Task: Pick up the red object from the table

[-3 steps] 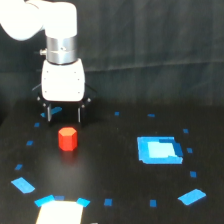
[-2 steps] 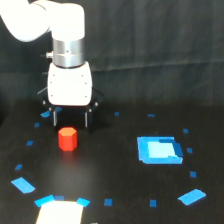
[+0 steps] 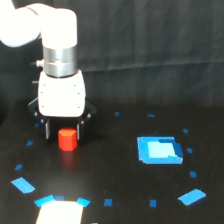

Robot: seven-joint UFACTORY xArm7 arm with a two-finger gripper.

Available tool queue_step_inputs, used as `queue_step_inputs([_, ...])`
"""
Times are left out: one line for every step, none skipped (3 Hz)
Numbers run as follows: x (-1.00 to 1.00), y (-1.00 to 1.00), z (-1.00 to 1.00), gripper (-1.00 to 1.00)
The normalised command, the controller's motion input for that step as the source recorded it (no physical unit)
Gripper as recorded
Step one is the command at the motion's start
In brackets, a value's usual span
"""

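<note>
Exterior view. The red object (image 3: 67,139) stands upright on the table (image 3: 120,165), well to the exterior view's left of the bright blue rectangle (image 3: 158,150). My gripper (image 3: 64,131) hangs directly over it, fingers spread to either side, gripping nothing. I judge the block light, rigid and matte; I would pinch two opposite flat facets at mid-height.

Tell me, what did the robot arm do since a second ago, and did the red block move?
The gripper shifted slightly toward the exterior view's left and came down over the red block, so its open fingers now stand on either side of it. It has not closed on the block yet. The block stayed on the table, and the big blue rectangle did not move.
</note>
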Motion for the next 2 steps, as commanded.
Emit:
queue_step_inputs([0.11, -0.05, -0.04, -1.00])
queue_step_inputs([-0.38, 0.09, -0.51, -1.00])
